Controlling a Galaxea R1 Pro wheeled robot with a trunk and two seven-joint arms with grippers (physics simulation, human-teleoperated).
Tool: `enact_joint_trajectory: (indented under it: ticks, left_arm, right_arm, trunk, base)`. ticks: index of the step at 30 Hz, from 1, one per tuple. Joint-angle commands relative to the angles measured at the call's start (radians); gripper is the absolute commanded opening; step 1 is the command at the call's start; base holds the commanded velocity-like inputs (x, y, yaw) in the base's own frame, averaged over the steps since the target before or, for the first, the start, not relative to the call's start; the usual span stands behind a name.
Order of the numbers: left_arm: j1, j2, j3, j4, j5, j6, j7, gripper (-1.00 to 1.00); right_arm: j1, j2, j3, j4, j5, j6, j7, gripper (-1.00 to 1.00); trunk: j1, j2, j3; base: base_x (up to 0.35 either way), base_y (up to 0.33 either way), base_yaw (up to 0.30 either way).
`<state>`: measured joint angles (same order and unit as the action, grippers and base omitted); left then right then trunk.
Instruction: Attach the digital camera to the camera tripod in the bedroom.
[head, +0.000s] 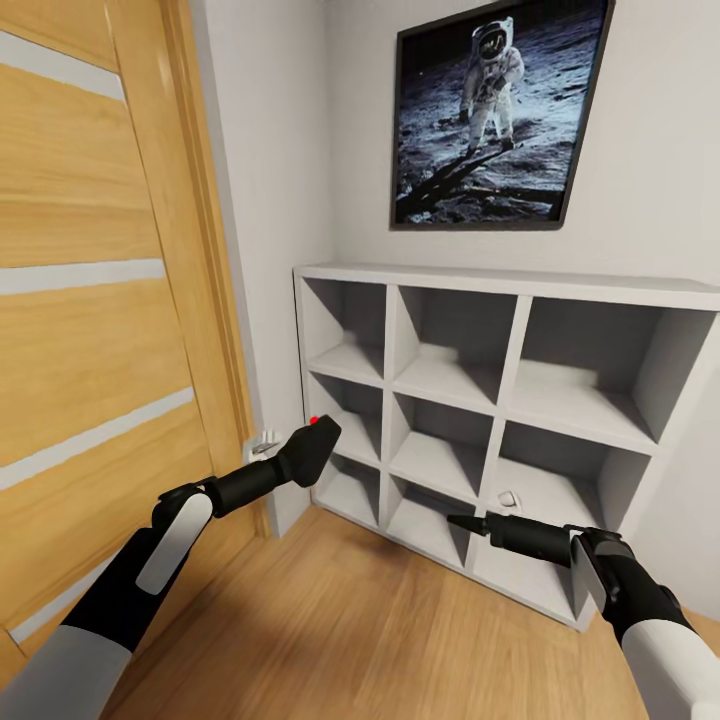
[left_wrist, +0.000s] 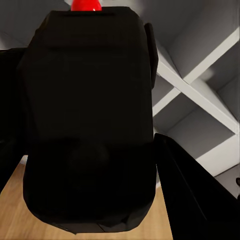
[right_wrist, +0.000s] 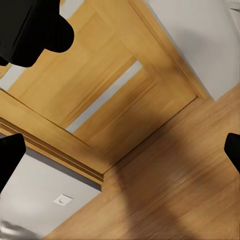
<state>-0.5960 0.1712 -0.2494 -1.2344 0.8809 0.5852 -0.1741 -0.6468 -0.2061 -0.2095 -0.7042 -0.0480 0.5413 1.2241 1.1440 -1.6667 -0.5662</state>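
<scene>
- The head view takes in the corner of a room: a wooden door with pale horizontal stripes on the left, a grey wall, a framed astronaut picture and, below it, a white cube shelf of 9 compartments, 3 rows by 3.
- In that view the left gripper is held out in front of the shelf's left edge, closed around the digital camera, whose red button shows as a small dot at its upper left.
- The left wrist view shows what the head view cannot: the camera's black body close up, the red button at one end, and a dark finger pressed against its side, with the shelf's white dividers behind.
- The right gripper is seen from the side in the head view, low in front of the shelf, tapering to a point with no gap visible; whether its fingers actually meet I cannot tell.
- The right wrist view looks at the door, its frame, the wood floor and a small white wall plate; dark finger edges show at its borders, and a large black object at its upper left corner.
- 1 compartment, in the right column, has a small white object too small to identify.
- Both arms are cut off at the lower edge of the head view.
</scene>
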Motion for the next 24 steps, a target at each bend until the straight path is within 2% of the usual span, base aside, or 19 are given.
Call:
enact_joint_trajectory:
  ticks: [1,24]
  left_arm:
    - [-0.001,0.001,-0.001,0.0,0.001,0.003,-0.001,-1.0]
    - [-0.001,0.001,-0.001,0.0,0.001,0.002,-0.001,-1.0]
  right_arm:
    - [-0.001,0.0,-0.001,0.0,-0.004,0.009,0.002,1.0]
    - [-0.001,0.001,-0.001,0.0,-0.004,0.009,-0.007,1.0]
  trunk:
    - [-0.004,0.007,0.002]
    - [-0.092,0.168,0.074]
  base:
    - [0.0,0.0,0.0]
    - [0.0,0.0,0.0]
